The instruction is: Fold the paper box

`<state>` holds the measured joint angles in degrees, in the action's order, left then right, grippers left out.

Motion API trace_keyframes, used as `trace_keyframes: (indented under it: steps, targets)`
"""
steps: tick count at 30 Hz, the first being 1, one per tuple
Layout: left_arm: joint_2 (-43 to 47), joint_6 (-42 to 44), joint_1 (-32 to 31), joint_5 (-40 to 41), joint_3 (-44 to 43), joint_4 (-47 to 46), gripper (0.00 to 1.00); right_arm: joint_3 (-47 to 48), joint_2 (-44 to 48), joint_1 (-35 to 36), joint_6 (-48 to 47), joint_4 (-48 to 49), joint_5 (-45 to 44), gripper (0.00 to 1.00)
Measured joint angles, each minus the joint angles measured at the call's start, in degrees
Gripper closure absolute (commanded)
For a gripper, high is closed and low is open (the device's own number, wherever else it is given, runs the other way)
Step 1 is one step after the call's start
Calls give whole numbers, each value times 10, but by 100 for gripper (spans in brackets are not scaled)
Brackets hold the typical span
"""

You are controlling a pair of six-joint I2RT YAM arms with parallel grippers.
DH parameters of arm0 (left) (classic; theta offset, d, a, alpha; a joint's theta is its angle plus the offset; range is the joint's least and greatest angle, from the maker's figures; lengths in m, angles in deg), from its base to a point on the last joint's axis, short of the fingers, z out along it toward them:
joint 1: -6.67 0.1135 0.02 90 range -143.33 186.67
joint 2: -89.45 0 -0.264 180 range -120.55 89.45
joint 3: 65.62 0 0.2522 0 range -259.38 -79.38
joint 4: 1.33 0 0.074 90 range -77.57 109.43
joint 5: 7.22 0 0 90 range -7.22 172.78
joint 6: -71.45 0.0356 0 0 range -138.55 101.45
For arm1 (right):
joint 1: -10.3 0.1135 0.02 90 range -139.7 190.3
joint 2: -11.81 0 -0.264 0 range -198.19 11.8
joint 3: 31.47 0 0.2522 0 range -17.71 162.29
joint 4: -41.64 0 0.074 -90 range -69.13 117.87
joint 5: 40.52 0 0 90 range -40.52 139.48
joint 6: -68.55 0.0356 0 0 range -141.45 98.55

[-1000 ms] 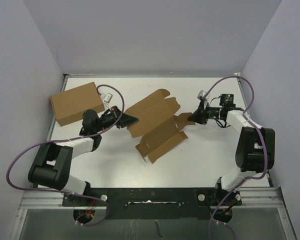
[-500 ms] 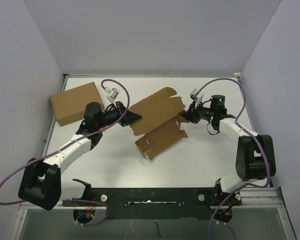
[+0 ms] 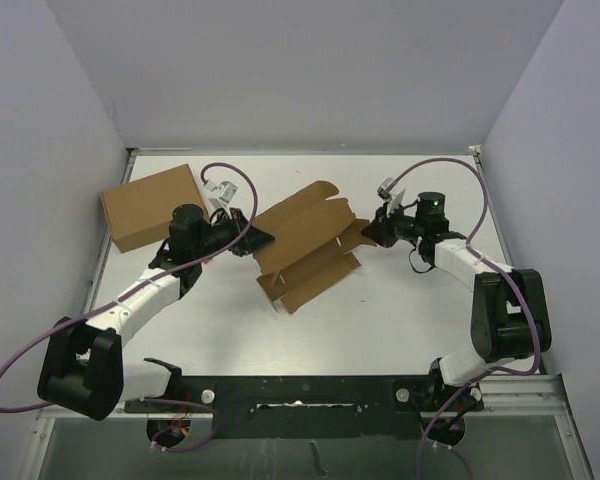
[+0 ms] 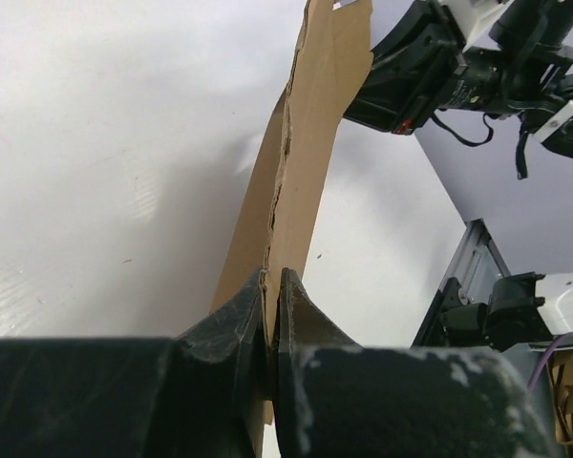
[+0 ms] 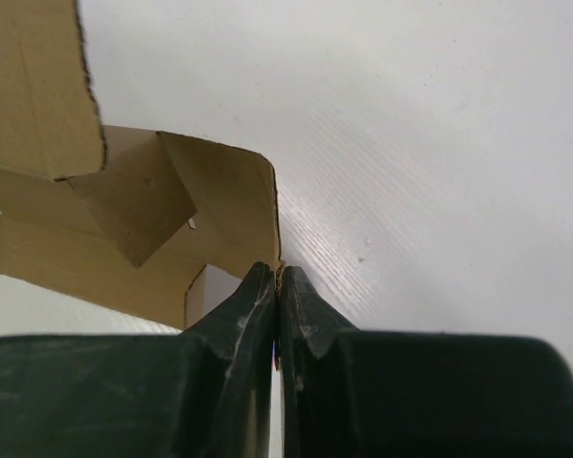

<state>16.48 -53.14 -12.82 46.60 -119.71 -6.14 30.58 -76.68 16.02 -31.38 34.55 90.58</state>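
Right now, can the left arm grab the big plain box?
Probably not yet: the left end effector is shut on the paper box. The big plain box lies close, nothing between.

The paper box (image 3: 305,248) sat near the middle of the table (image 3: 410,320), between the two grippers. The left gripper (image 3: 264,240) met its left edge and the right gripper (image 3: 371,232) its right corner, each with the cardboard between its fingers. A larger cardboard box (image 3: 152,206) lay at the table's far left, behind the left arm, apart from the paper box.
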Motion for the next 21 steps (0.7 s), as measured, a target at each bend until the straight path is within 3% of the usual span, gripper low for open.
trace_keyframes:
  steps: [21]
  targets:
    - [-2, 10, 1, 9, 0, 25, 100, -20, -7, -1, 14, 24, 105, 100]
